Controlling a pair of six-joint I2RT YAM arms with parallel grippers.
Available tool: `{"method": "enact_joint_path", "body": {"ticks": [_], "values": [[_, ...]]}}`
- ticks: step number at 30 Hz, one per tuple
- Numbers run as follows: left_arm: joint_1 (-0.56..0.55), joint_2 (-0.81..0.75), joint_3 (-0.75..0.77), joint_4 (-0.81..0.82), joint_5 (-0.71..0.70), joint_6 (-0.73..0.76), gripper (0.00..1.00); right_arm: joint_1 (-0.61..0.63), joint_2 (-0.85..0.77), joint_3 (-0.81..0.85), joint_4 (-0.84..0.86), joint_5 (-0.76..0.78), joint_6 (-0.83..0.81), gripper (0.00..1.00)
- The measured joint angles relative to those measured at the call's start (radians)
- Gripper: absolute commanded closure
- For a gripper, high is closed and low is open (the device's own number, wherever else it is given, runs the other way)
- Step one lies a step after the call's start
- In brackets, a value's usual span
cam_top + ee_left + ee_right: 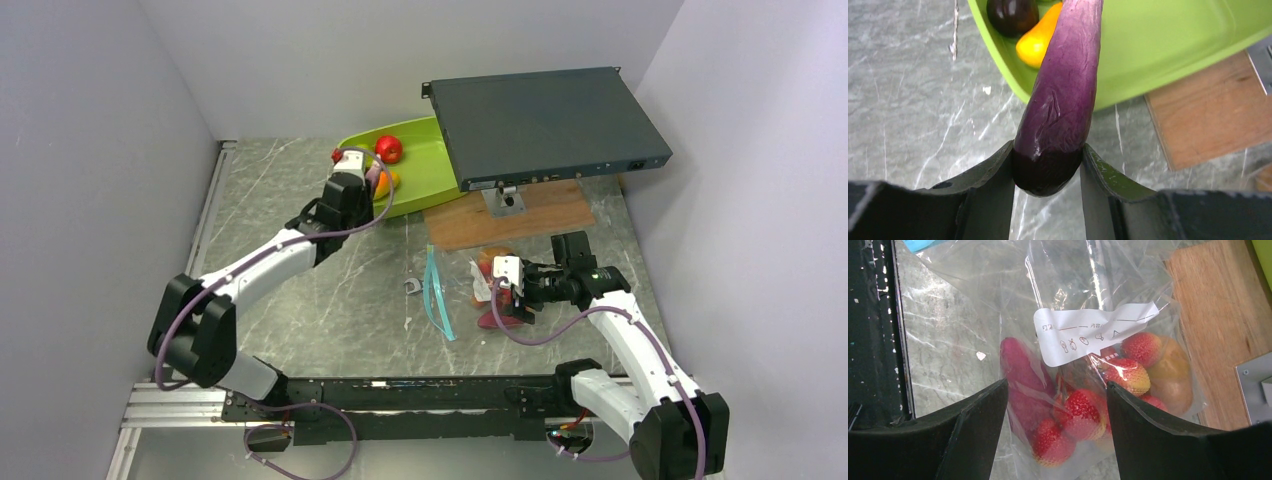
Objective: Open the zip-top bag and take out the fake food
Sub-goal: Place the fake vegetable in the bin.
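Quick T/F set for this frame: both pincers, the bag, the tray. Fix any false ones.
1. The left pincer grips a purple eggplant. True.
2. The green tray has nothing in it. False: a plum, a mango and an apple lie in it.
3. The zip-top bag has food inside. True: strawberries and other pieces show through the plastic.
4. The right pincer is shut tight. False: its jaws stand wide apart at the bag.
5. The bag lies in the tray. False: it lies on the table, beside the wooden board.
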State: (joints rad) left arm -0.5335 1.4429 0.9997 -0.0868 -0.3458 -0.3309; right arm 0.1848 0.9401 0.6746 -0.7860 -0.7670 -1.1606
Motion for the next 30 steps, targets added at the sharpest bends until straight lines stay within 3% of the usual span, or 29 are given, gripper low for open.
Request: {"method": "enact_joint_path", "body": {"ticks": [7,20,30], "values": [[0.030,0.133,0.150,-0.003,0.030,0.027,1.00,0.000,0.000,0.000,0.000,0.000,0.000,0.26],[0.067,0.256,0.258,-0.039,0.071,0.036,1.00,-0.002,0.000,0.000,0.000,0.000,0.000,0.26],[0.086,0.292,0.282,-0.072,0.085,0.038,0.91,-0.007,0.000,0.000,0.000,0.000,0.000,0.26]]}}
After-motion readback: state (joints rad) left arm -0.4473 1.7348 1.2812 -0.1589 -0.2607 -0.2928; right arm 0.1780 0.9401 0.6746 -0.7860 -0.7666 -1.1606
